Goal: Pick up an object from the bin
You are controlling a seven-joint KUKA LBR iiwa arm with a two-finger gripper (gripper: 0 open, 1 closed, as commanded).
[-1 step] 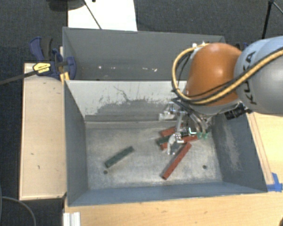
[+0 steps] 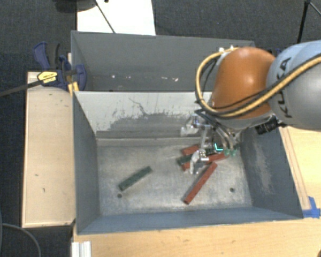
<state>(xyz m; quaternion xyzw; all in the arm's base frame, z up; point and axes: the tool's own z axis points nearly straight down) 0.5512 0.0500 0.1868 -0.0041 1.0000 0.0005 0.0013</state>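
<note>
My gripper [image 2: 204, 153] hangs low over the right half of the bin floor, under the arm's orange cover. It sits right among a small cluster of red-brown bars. A long red-brown bar [image 2: 199, 184] slants from beneath it towards the bin's front. A short red-brown piece [image 2: 188, 150] lies just left of the gripper, and another [image 2: 185, 165] lies a little below that. I cannot tell whether any of them is gripped.
A dark green bar [image 2: 135, 178] lies slanted on the floor left of centre, well apart from the gripper. The arm comes in from the right and hides the bin's back right corner.
</note>
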